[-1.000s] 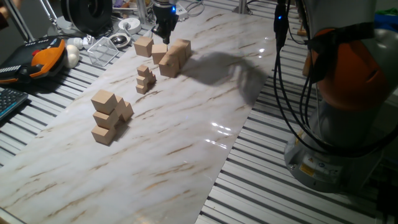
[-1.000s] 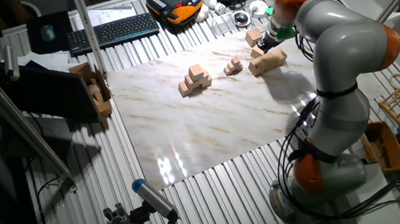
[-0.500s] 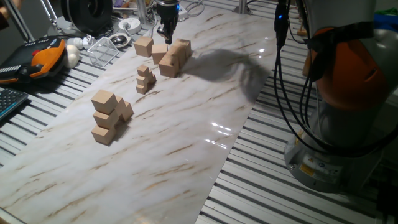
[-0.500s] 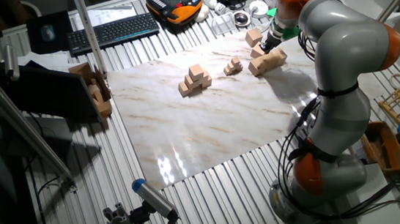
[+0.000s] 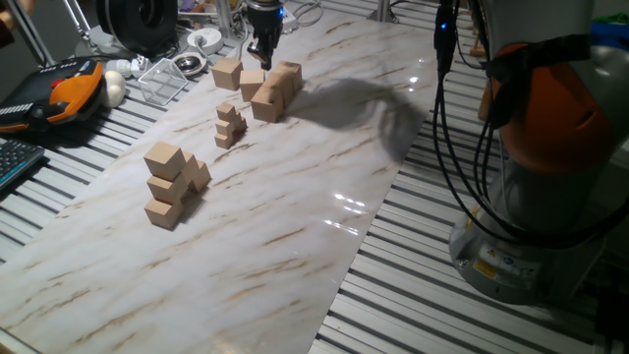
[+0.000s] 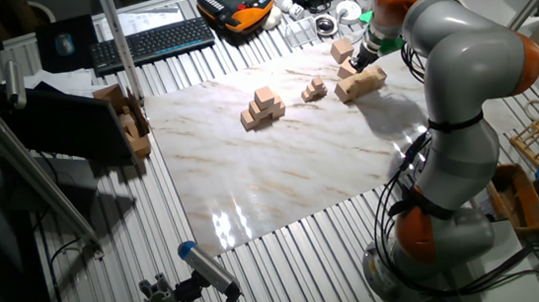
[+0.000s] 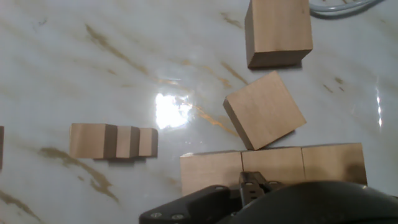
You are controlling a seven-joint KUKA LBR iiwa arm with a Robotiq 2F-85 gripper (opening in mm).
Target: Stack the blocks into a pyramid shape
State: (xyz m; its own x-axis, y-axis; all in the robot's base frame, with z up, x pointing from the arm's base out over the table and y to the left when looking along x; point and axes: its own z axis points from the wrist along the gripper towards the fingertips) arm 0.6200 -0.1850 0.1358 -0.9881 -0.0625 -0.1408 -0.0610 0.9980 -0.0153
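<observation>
We found the gripper (image 5: pixel 261 51) had moved slightly sideways over the last second, then held above the blocks (image 5: pixel 263 90) at the table's (image 5: pixel 324 187) far end. Its jaws gripped nothing, we could tell. No pyramid was begun there.

Blocks (image 7: pixel 263 109) plain light tan; table (image 5: pixel 324 147) white marble, tan veining; arm (image 6: pixel 459 63) grey, orange joints.

A black keyboard (image 6: pixel 152 42) lies near an orange-black pendant (image 6: pixel 235 3); smaller cubes (image 5: pixel 229 125) stacked.
</observation>
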